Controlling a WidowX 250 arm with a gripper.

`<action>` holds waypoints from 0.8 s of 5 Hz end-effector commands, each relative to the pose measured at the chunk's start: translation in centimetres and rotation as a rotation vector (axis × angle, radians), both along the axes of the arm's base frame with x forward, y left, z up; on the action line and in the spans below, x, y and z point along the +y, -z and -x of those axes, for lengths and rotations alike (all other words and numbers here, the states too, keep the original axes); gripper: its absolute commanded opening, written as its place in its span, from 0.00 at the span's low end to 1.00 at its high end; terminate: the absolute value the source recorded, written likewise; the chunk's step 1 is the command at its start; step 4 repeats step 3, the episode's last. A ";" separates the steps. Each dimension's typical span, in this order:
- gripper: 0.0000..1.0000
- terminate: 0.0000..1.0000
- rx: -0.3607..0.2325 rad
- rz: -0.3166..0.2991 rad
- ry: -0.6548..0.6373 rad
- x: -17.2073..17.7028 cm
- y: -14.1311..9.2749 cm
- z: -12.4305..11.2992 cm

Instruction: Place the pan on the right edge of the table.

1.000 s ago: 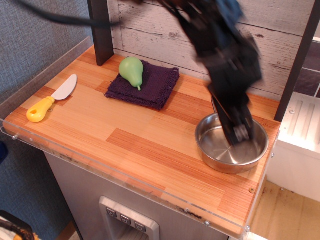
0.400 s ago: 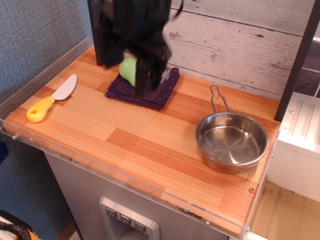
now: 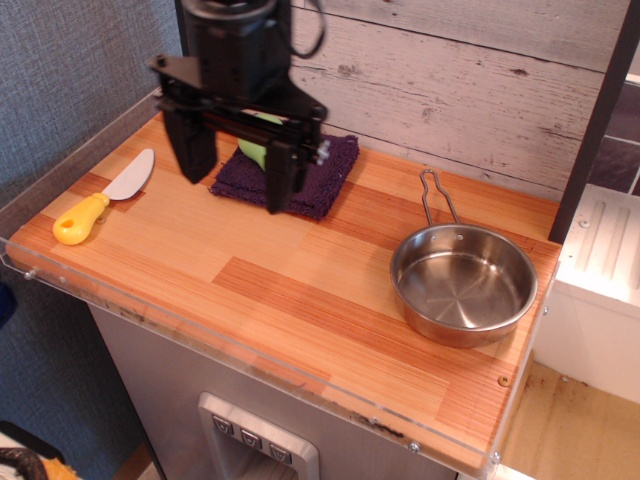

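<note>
The pan (image 3: 463,284) sits upright on the table (image 3: 300,290) at its right edge, well to the right of the gripper (image 3: 236,170), handle toward the back wall; judged from this, placement is complete and the pan is released. The gripper hangs empty with its fingers (image 3: 283,172) spread wide apart, in front of the cloth (image 3: 330,170) and pear (image 3: 258,152); the knife (image 3: 100,200) lies to its left. Earlier the gripper was inside the pan; it has since withdrawn leftward, and the pan has not shifted.

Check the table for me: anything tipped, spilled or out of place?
Nothing stands out. The pan sits upright and empty at the right edge of the table; the open tool hangs near the purple cloth.
</note>
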State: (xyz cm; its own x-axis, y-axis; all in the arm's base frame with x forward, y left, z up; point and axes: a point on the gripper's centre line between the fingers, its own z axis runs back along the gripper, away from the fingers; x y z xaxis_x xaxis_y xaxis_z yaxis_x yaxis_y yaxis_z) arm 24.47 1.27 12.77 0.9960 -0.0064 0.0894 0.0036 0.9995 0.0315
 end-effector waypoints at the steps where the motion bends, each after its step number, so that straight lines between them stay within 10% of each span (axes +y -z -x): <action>1: 1.00 0.00 -0.060 0.052 0.095 -0.5 -0.8 0.2; 2: 1.00 0.00 -0.060 0.052 0.095 -0.5 -0.8 0.2; 3: 1.00 1.00 -0.060 0.052 0.095 -0.5 -0.8 0.2; 4: 1.00 1.00 -0.060 0.052 0.095 -0.5 -0.8 0.2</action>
